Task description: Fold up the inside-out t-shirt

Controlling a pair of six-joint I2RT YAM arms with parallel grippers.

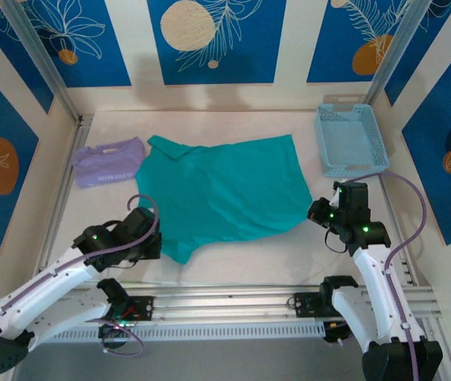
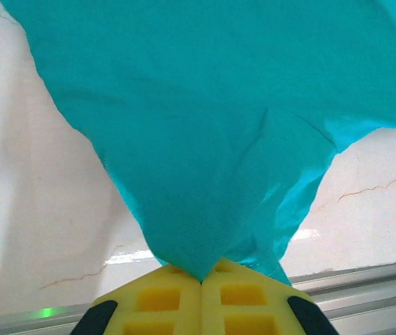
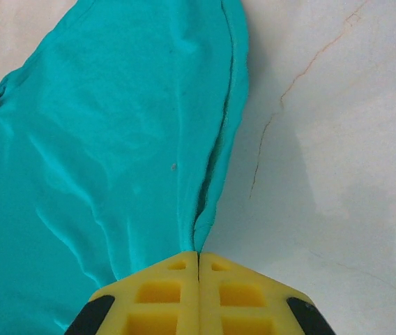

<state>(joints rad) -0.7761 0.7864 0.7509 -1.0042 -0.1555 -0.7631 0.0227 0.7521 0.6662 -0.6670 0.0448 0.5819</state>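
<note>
Aluminium rails point(image 1: 233, 305) and the two arm bases sit closest under the top external camera. Beyond them the inside-out t-shirt point(image 1: 225, 190), teal and matte, lies spread mostly flat on the pale table point(image 1: 233, 274), between a folded lavender garment point(image 1: 108, 163) at far left and a light-blue slotted basket point(image 1: 351, 141) at far right. The left gripper point(image 1: 151, 240) meets the shirt's near-left corner and the right gripper point(image 1: 316, 211) its right-hand corner. From the left wrist, the yellow moulded pads point(image 2: 160, 300) are pressed together on a pinch of thin knit, which rises from them in a soft cone with diagonal creases. From the right wrist, the jaws are likewise clamped on cloth, right beside a doubled stitched edge point(image 3: 224, 105) that is probably a hem or side seam, though the angle makes that hard to confirm; the table here looks smooth, with hairline cracks. With both corners held, the step in hand seems to be the first fold. The next move calls for lifting both corners together and carrying them across evenly, so the limp fabric neither bunches nor drags.
</note>
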